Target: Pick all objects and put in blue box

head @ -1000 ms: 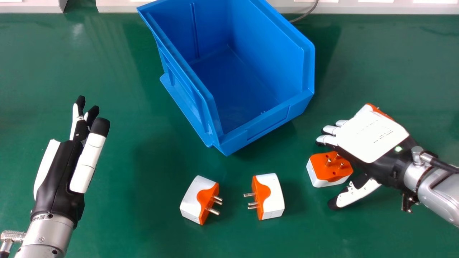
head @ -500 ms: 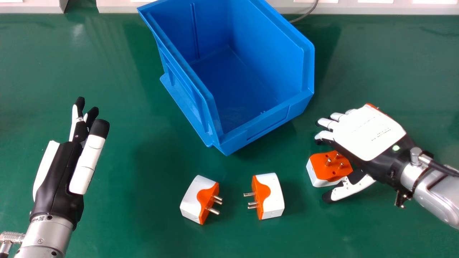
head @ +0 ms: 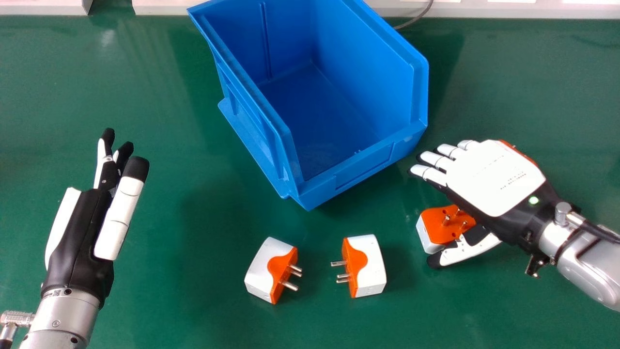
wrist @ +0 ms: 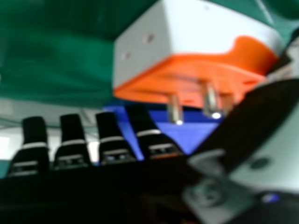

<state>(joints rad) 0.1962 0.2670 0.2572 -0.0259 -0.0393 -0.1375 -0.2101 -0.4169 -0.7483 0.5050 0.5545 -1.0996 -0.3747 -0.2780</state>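
bright head view | soft shadow by blue box point(head: 348, 177) | glare on table point(head: 107, 39) | dimmer right hand view

the left forearm point(head: 58, 322) comes in at the bottom left, its hand point(head: 77, 242) turned on edge, fingers reaching out long and straight. from the right, the silver right forearm point(head: 586, 271) slants in; the right hand point(head: 494, 179) lies back upward, fingers extended, its thumb point(head: 467, 251) held apart from them.

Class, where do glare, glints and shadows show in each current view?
Head view: pale glare on the green tabletop toward the far left, soft shadows either side of the blue plastic box; right hand view: bright glints on the orange-and-white plug adapter's metal pins.
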